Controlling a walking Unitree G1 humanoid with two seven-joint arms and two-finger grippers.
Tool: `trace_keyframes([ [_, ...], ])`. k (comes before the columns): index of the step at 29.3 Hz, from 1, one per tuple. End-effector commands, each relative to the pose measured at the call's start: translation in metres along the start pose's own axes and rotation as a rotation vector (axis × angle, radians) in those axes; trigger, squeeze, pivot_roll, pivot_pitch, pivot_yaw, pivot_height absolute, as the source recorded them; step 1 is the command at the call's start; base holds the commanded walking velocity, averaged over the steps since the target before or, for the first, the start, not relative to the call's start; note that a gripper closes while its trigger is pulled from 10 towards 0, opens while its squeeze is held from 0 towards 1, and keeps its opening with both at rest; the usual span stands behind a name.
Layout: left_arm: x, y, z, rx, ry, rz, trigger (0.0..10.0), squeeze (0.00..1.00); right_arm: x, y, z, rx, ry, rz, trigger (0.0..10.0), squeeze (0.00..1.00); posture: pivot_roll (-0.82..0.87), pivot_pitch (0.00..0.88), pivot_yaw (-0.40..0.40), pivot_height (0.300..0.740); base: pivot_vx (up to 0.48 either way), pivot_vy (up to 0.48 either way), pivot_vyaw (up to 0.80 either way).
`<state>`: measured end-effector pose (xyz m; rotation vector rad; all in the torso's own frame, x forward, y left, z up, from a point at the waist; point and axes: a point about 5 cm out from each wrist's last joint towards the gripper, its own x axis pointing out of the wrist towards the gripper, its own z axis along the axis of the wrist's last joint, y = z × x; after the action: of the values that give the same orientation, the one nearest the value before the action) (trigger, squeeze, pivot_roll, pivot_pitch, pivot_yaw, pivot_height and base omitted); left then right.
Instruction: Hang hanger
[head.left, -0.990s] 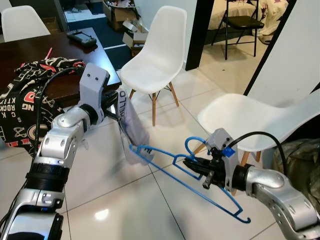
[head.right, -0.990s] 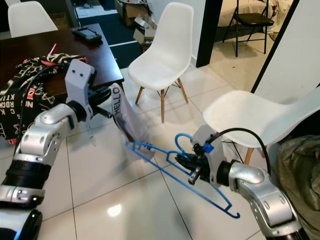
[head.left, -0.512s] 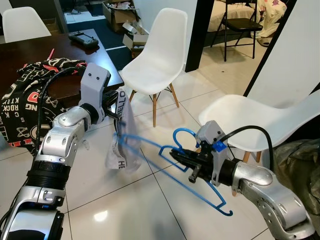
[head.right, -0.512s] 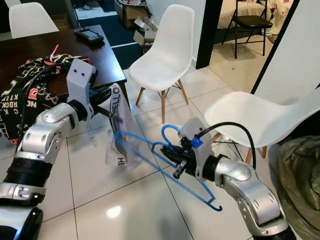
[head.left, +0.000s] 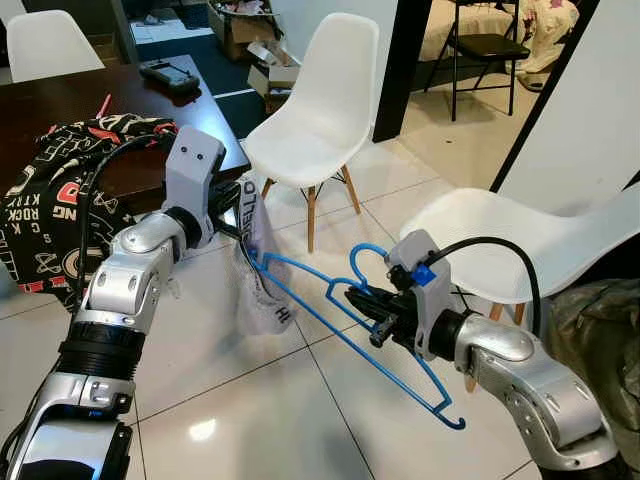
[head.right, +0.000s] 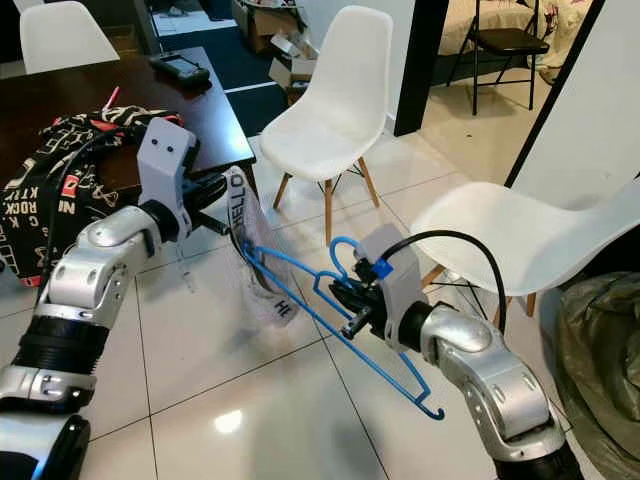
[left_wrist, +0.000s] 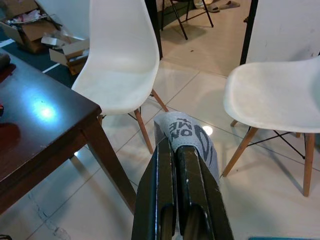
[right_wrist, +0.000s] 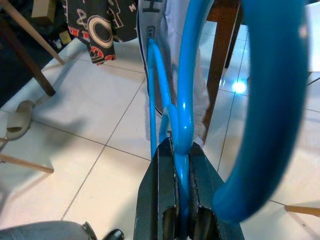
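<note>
A blue plastic hanger (head.left: 330, 310) is held over the tiled floor, with my right gripper (head.left: 362, 305) shut on its neck just below the hook. One end of the hanger is at the edge of a small pale grey garment (head.left: 258, 262) with dark lettering. My left gripper (head.left: 236, 210) is shut on the top edge of that garment, which hangs down from it beside the table corner. In the right wrist view the hanger (right_wrist: 182, 95) runs between the fingers toward the garment (right_wrist: 165, 30). In the left wrist view the grey cloth (left_wrist: 187, 137) folds over the fingertips.
A dark wooden table (head.left: 80, 110) stands at the left with a black printed cloth (head.left: 60, 190) draped over it. One white chair (head.left: 315, 105) stands behind the garment, another (head.left: 520, 240) at the right. A dark bag (head.left: 600, 320) sits at the far right.
The right gripper has swung the hanger so its end sits at the garment's opening. The garment hangs lower and straighter from the left gripper. The left arm barely moved.
</note>
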<state>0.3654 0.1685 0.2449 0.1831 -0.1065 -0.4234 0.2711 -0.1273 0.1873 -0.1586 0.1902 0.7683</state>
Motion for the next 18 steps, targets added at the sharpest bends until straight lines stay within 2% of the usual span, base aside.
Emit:
trace_keyframes([
  [1, -0.001, -0.003, 0.000, -0.002, -0.003, -0.006, 10.0, 0.00, 0.001, 0.005, 0.006, 0.013, -0.023, 0.017, 10.0, 0.00, 0.01, 0.152, 0.031, 0.740, 0.000, 0.000, 0.00],
  [11, 0.000, -0.003, -0.001, -0.004, -0.001, -0.004, 10.0, 0.00, 0.001, 0.010, 0.008, 0.033, -0.035, 0.051, 10.0, 0.00, 0.01, 0.154, 0.034, 0.740, 0.000, 0.000, 0.00],
  [18, 0.000, -0.002, 0.001, -0.004, -0.004, 0.005, 10.0, 0.00, -0.004, 0.025, 0.005, 0.019, 0.002, 0.163, 10.0, 0.00, 0.02, 0.157, 0.038, 0.740, 0.000, 0.000, 0.00],
])
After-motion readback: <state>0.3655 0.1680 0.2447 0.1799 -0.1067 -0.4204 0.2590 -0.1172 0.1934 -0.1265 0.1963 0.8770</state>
